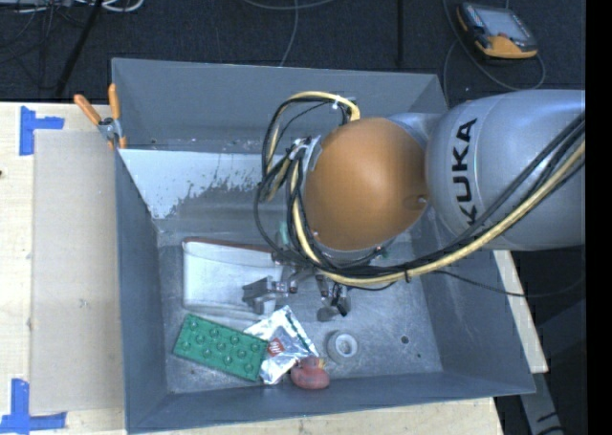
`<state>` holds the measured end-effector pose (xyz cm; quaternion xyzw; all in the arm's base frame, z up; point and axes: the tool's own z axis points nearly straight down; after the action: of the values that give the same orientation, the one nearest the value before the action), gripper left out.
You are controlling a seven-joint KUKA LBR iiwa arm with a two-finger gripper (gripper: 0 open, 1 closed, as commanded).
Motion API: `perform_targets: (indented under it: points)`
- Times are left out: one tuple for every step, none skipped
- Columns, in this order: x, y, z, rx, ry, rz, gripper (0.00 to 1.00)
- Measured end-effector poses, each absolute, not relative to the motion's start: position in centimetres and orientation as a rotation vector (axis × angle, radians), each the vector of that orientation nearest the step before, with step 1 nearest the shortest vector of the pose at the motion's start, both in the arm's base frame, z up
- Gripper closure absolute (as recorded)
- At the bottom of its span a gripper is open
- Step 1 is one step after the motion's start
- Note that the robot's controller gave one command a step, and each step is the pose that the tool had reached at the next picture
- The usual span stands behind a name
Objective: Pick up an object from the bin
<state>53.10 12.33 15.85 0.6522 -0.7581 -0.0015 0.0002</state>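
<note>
We are hovering our gripper (295, 301), fingers spread and gripping nothing, just above a crumpled foil wrapper (280, 336) near the bin's (182, 184) front edge, between a green studded plate (219, 348) and a white ring (341, 344), seemingly placed to straddle it.

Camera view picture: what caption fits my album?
Robot's tool low in a grey bin, by a crumpled wrapper and a green studded plate.

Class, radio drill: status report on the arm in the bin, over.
Gripper open, low in the bin, holding nothing. Crumpled wrapper just below it in view, green studded plate alongside. Reddish lump and grey ring nearby.
</note>
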Motion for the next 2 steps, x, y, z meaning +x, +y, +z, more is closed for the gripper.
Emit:
perform_targets:
  points:
    - [55.24, 12.71, 6.75, 2.441, -1.972, -0.008, 0.00]
    - [55.32, 12.66, 6.90, 2.437, -1.980, -0.007, 1.00]
